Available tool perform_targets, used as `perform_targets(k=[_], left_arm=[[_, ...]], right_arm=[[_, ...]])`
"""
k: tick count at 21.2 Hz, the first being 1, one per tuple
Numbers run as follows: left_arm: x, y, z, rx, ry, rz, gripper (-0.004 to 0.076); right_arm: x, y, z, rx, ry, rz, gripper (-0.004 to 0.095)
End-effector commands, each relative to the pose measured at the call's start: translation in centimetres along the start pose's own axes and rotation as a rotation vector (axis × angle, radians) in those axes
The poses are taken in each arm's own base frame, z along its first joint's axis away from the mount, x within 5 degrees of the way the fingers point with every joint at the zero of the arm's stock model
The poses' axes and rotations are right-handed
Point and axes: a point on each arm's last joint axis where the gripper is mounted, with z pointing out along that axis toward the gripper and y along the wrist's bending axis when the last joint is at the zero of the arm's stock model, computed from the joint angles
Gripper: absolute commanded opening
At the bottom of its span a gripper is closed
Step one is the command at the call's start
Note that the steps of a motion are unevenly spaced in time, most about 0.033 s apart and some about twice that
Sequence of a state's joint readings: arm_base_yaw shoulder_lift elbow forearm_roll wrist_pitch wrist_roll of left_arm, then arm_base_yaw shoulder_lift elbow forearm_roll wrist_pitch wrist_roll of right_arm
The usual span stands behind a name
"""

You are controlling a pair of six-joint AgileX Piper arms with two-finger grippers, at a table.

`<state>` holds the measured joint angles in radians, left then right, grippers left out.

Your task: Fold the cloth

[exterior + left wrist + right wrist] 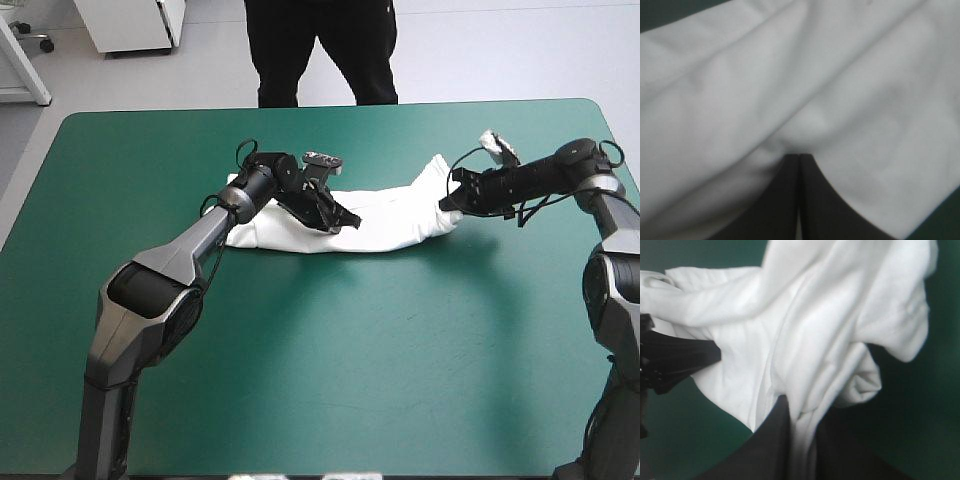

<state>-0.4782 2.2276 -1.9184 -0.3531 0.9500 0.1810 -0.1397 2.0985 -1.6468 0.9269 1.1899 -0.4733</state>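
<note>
The T-shirt, soft white cloth in smooth folds and creases, lies as a long rumpled band on the far half of the teal-green table; its long axis runs left to right, the right end turned toward the far edge; the left pincer is shut empty over the cloth near the band's middle; the right pincer grips the bunched right end.
</note>
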Motion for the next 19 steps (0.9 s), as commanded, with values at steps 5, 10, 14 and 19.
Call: perform_targets(k=[5, 10, 14, 19], left_arm=[[-0.4, -0.5, -2.5, -0.024, -0.015, 0.014, -0.0009], [-0.5, -0.6, -2.6, -0.023, -0.026, 0.014, -0.0009], [-1.9, -0.9, -7.5, -0.125, -0.104, 0.064, -0.0009], [-1.7, -2.7, -17.6, -0.251, -0.212, 0.116, -0.0009]], right_arm=[[-0.5, 9.3, -7.6, -0.088, -0.174, -0.187, -0.0017], [0.1, 10.7, -9.0, -0.087, -0.204, -0.221, -0.0017], [0.1, 11.0, -8.7, -0.092, -0.198, -0.232, -0.0016], [0.5, 14.0, -6.9, -0.127, -0.169, -0.317, -0.0017]])
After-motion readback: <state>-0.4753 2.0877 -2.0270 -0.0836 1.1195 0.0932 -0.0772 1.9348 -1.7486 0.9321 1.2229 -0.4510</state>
